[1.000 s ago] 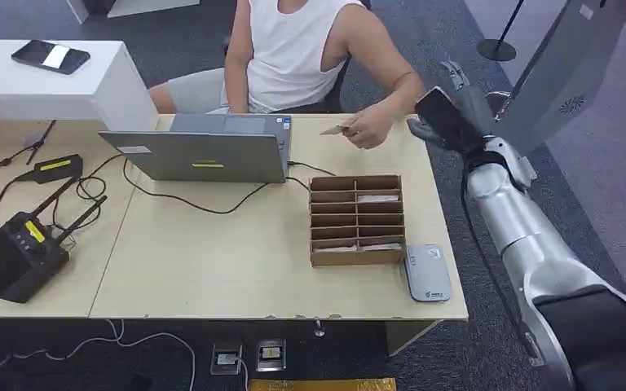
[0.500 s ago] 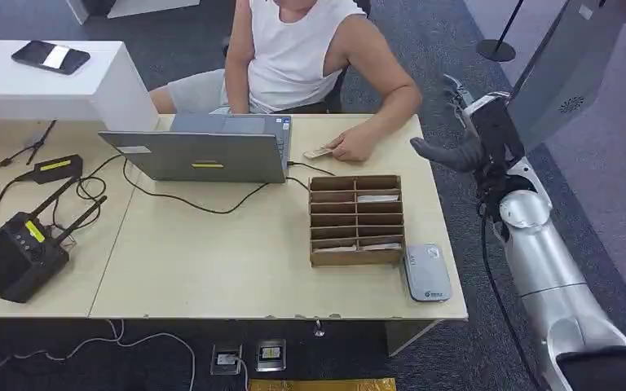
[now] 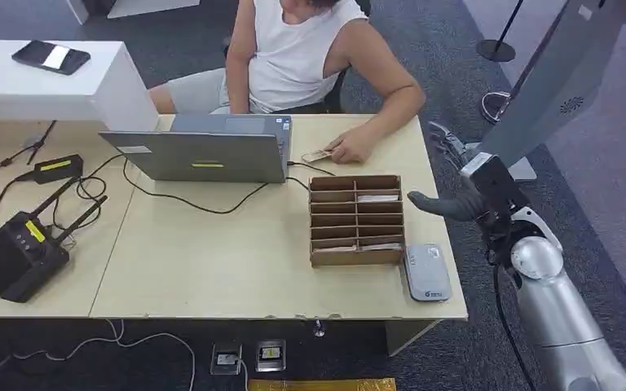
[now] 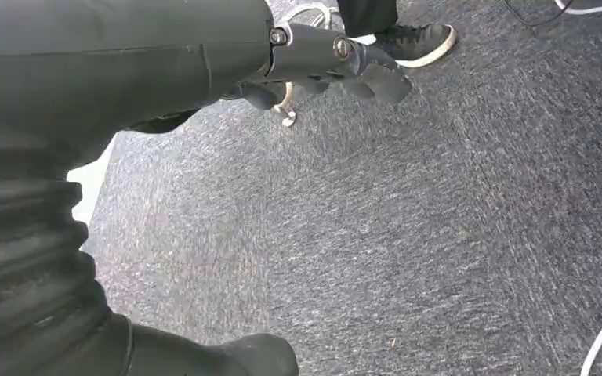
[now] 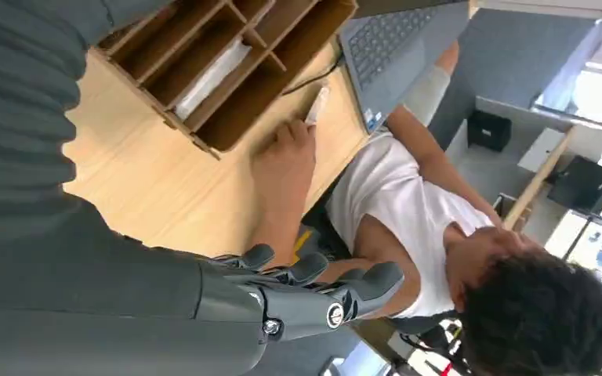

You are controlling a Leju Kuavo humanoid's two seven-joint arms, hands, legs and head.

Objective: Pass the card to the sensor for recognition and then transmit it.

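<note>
Right hand: raised beside the right edge of the surface, just off the organizer, fingers spread, nothing held. In the right wrist view the same hand shows its fingers extended and apart.

Left hand: hangs over grey carpet, fingers extended, nothing in them.

Card: lies flat on the surface at the far side, under the fingertips of the person's hand, just right of the laptop.

Sensor: grey, flat device on the near right corner of the surface, touching or just beside the organizer.

Organizer: brown cardboard box with two columns of compartments, several holding white cards.

Other items: black router with antennas at the near left; phone on a white block at the far left.
</note>
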